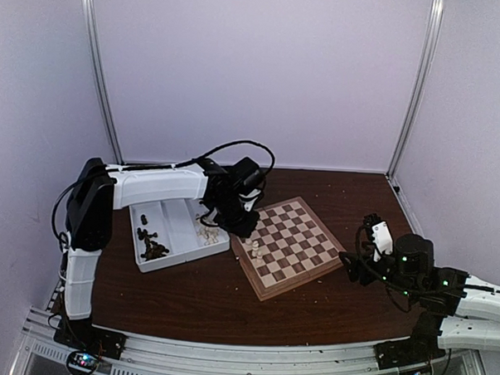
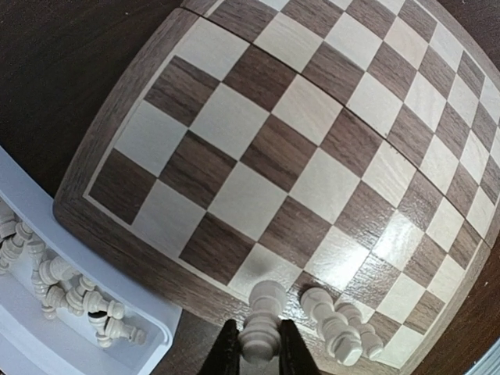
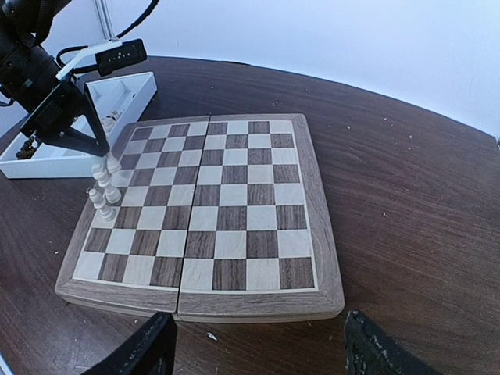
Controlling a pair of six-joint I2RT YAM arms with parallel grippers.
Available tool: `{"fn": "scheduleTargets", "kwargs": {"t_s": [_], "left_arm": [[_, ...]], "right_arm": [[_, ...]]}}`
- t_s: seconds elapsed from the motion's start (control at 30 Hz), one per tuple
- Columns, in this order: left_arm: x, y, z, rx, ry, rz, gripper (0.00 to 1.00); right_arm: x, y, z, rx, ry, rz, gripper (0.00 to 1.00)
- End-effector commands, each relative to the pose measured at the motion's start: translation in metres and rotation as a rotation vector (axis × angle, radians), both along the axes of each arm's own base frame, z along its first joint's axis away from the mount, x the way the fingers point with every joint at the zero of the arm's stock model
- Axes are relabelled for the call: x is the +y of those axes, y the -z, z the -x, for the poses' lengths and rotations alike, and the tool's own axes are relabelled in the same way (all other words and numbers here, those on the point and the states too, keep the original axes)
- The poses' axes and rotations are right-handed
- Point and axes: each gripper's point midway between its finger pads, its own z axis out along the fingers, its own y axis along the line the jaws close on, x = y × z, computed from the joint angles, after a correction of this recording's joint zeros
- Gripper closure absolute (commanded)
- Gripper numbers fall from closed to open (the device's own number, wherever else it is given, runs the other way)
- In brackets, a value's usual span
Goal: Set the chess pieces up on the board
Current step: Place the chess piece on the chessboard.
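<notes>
The wooden chessboard [image 1: 302, 240] lies mid-table, right of the tray. My left gripper [image 1: 242, 227] is over its left edge, shut on a cream-white piece [image 2: 264, 316] held upright just above an edge square of the board [image 2: 258, 148]. Two other cream pieces [image 2: 332, 324] stand next to it on the edge row; they also show in the right wrist view [image 3: 101, 195]. My right gripper [image 3: 258, 351] is open and empty, well above the table just off the board's [image 3: 234, 203] right edge; it also shows in the top view [image 1: 350, 267].
A white compartmented tray [image 1: 182, 222] sits left of the board, with dark pieces [image 1: 153, 248] in its left compartment and cream pieces [image 2: 70, 293] in the one nearest the board. Bare brown table lies around; white walls enclose it.
</notes>
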Motion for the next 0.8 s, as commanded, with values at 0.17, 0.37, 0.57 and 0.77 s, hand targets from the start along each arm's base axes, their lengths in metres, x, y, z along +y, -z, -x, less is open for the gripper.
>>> {"fn": "scheduleTargets", "kwargs": {"t_s": [0.17, 0.37, 0.57, 0.77], "left_arm": [[-0.008, 0.005, -0.010, -0.020, 0.027, 0.011, 0.93], [-0.010, 0.009, -0.008, -0.005, 0.036, 0.014, 0.92], [-0.010, 0.009, -0.008, -0.003, 0.038, 0.012, 0.80], [-0.006, 0.002, -0.009, -0.009, 0.028, -0.010, 0.67]], "right_arm": [[0.000, 0.001, -0.001, -0.010, -0.006, 0.005, 0.25], [0.000, 0.000, -0.001, -0.009, -0.004, 0.005, 0.25], [0.001, 0.001, -0.002, -0.008, -0.004, 0.007, 0.25], [0.001, 0.002, -0.002, -0.004, -0.006, 0.010, 0.25]]}}
